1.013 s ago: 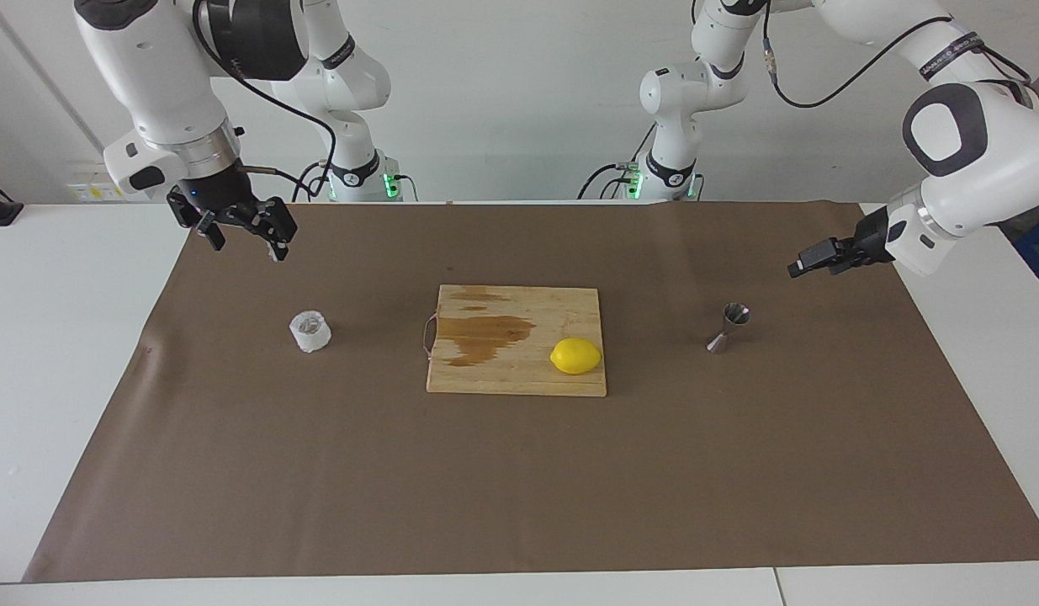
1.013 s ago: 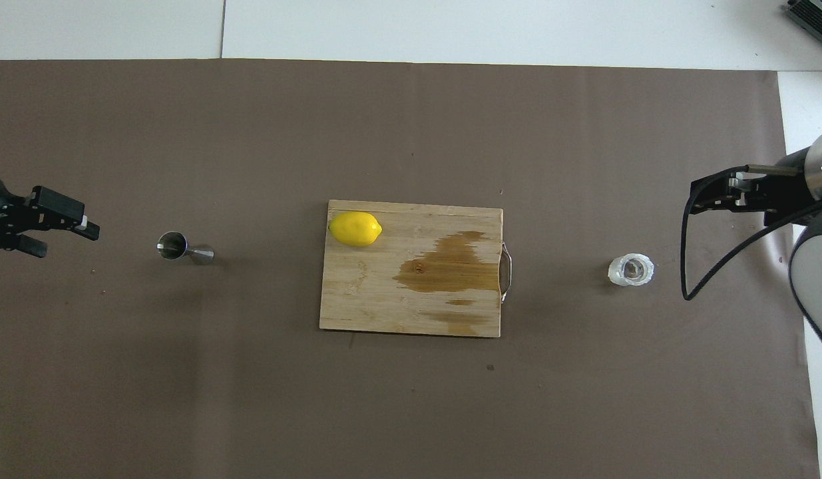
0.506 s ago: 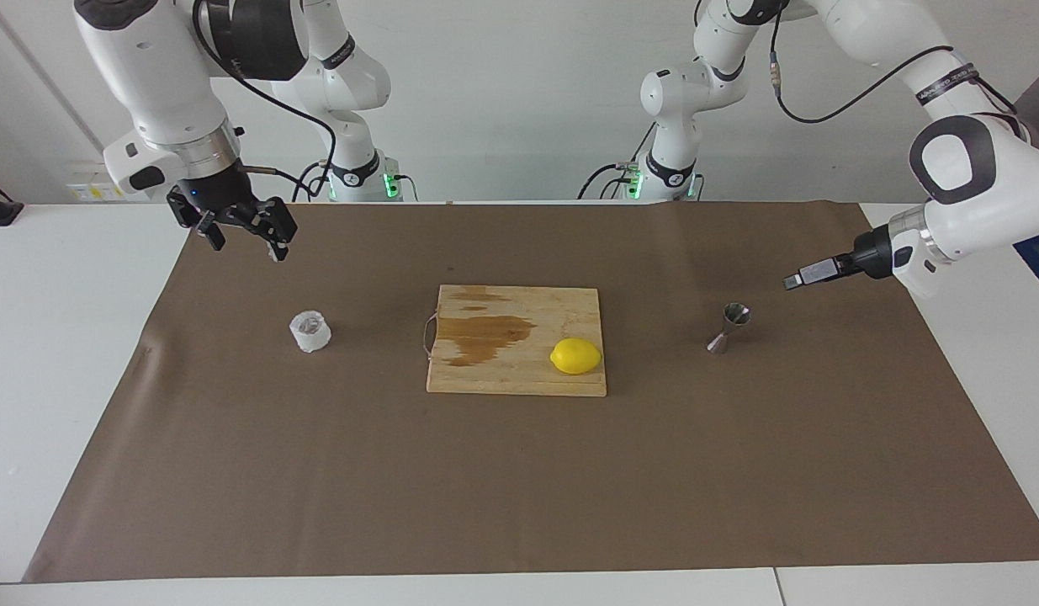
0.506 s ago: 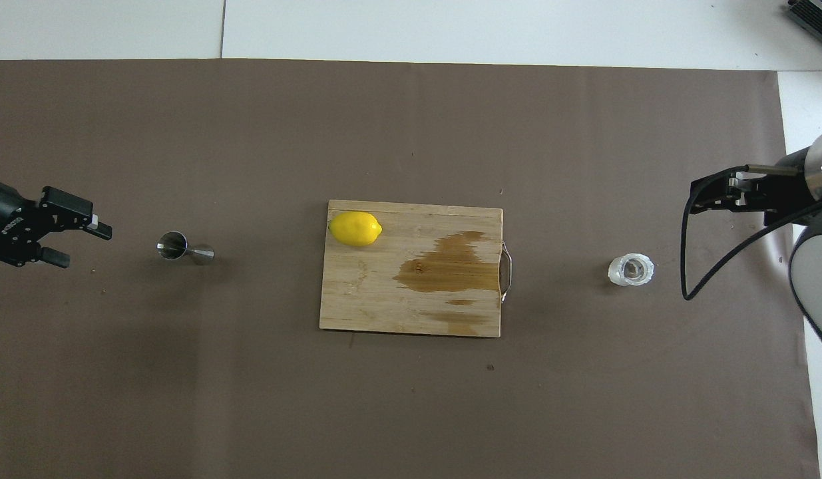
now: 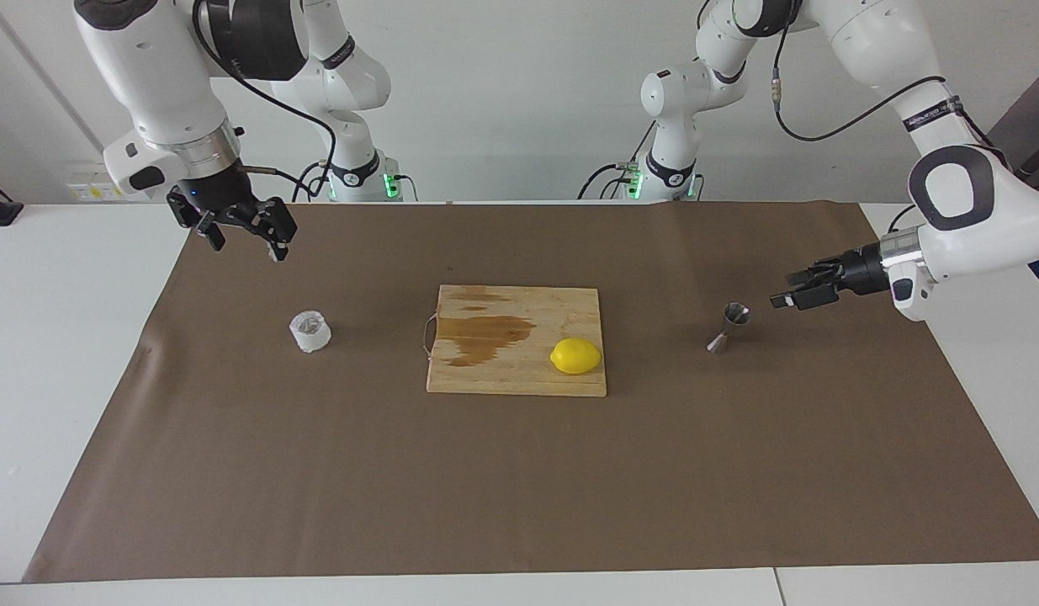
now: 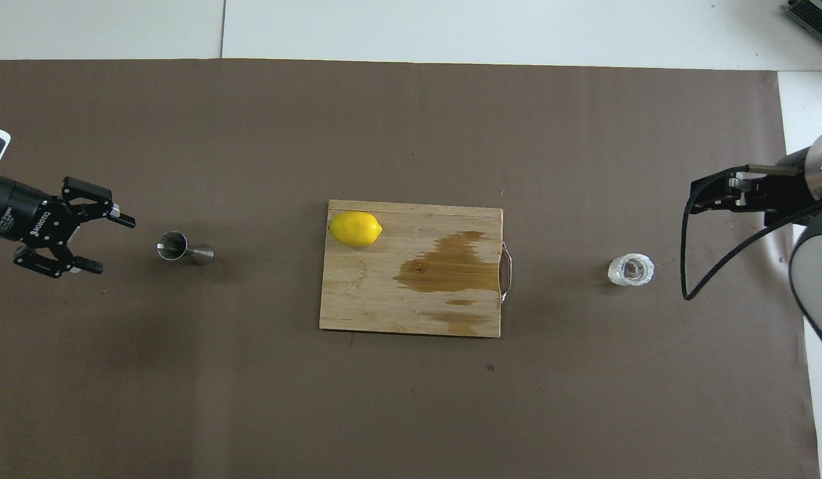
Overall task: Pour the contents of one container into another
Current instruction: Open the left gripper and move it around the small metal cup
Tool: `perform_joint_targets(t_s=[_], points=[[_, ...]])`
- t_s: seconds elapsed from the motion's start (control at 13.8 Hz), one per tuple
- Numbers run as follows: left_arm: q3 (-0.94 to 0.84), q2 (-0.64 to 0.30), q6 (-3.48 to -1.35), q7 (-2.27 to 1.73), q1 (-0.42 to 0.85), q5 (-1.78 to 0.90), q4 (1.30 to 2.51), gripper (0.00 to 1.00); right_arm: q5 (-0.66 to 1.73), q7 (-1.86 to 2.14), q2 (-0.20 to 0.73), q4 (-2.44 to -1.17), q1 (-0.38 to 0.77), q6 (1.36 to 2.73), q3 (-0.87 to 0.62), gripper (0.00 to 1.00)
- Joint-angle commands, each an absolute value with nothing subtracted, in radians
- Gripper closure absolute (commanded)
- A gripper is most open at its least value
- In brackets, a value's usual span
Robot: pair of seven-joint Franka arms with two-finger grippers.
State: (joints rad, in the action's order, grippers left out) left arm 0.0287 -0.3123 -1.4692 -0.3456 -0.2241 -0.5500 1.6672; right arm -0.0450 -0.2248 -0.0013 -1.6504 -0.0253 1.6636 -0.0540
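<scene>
The small white crinkled cup [image 5: 310, 331] stands on the brown mat toward the right arm's end of the table; it also shows in the overhead view [image 6: 630, 269]. The steel hourglass jigger [image 5: 729, 328] stands upright toward the left arm's end, also seen from overhead [image 6: 184, 249]. My left gripper [image 5: 790, 296] is open and empty, well above the mat beside the jigger, pointing at it; overhead [image 6: 111, 245] its fingers are spread. My right gripper [image 5: 246, 240] is open and empty, raised over the mat's edge near the cup [image 6: 700, 203].
A wooden cutting board [image 5: 519, 379] with a dark wet stain lies mid-table between cup and jigger [image 6: 384, 299]. A lemon [image 5: 575, 355] sits on its corner toward the jigger [image 6: 355, 228]. A brown mat [image 5: 519, 488] covers the table.
My left gripper has come lower and closer to the jigger and has turned at the wrist. The right arm, cup, jigger and lemon have not moved.
</scene>
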Motion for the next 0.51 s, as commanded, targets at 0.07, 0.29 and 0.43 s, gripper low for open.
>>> perform_joint_targets(t_s=[0.07, 0.29, 0.43], points=[[0.026, -0.347, -1.460, -0.374, -0.250, -0.627, 1.671, 0.00, -0.035, -0.212, -0.015, -1.660, -0.037, 1.652, -0.058, 0.00], [0.026, -0.350, -1.462, -0.376, -0.252, -0.647, 1.696, 0.00, -0.035, -0.212, -0.015, -1.660, -0.037, 1.652, -0.058, 0.00], [0.031, -0.351, -1.462, -0.475, -0.264, -0.678, 1.729, 0.00, -0.035, -0.212, -0.015, -1.660, -0.037, 1.652, -0.058, 0.00]])
